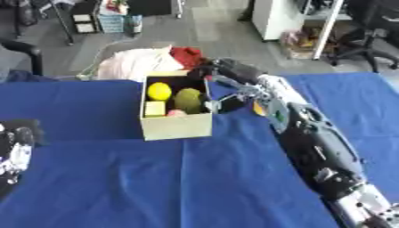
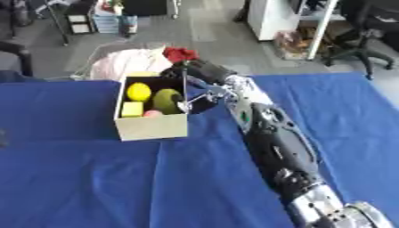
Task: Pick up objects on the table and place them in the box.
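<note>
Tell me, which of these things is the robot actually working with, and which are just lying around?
Part of the job: box; yellow ball; green fruit; yellow block; pink thing; right hand; blue table.

Just lying about: pink-white cloth bundle; red cloth; office chair.

Right hand at the box
Yellow ball inside, at the box's 11 o'clock; left hand at 9 o'clock.
</note>
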Motion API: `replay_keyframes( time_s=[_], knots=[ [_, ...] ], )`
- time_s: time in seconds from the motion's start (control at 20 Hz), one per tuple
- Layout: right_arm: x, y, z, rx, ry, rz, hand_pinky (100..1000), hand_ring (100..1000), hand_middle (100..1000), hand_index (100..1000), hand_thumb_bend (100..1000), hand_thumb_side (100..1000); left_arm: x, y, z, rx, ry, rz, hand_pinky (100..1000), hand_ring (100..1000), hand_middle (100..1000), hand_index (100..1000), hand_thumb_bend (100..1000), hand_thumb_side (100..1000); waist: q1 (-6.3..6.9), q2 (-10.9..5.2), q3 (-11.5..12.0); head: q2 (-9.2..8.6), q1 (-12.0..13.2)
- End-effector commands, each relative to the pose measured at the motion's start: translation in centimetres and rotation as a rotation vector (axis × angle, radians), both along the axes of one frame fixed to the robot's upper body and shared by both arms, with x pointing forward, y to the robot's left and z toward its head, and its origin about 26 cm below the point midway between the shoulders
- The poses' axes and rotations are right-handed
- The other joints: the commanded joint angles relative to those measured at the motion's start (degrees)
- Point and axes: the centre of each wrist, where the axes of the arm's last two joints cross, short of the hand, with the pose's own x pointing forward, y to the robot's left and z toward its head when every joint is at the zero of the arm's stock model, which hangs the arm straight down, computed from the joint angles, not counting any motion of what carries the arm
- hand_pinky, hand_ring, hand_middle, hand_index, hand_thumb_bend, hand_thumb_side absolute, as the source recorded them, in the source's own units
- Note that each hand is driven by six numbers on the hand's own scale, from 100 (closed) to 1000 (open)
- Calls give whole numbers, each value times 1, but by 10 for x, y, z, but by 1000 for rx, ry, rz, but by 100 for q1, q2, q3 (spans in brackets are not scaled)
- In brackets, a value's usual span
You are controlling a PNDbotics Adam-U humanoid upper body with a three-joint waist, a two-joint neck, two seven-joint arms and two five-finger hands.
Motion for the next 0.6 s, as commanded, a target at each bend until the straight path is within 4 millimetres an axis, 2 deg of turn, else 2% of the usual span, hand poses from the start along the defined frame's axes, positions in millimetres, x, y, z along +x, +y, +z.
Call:
replay_keyframes(
  time_s=[0.05,0.25,0.55,0.6],
  knots=[
    [-1,-41,20,84,7,-122,803,741,731,923,100,203,0,4,6,18,-20,8,785,559,564,716,100,577,-73,-63,-33,-18,28],
    [0,-73,6,180,52,-314,795,753,770,956,100,205,-1,5,7,22,-22,8,786,559,564,716,100,578,-69,-52,-43,-37,13],
    [1,-93,-30,242,124,-555,792,769,832,964,100,199,-1,4,8,21,-26,4,788,560,565,716,100,581,-43,-11,15,-92,-73],
    [1,-94,-37,239,146,-584,796,775,838,967,100,100,-1,3,8,20,-27,2,788,559,565,716,100,581,-40,-4,28,-100,-90]
  ],
)
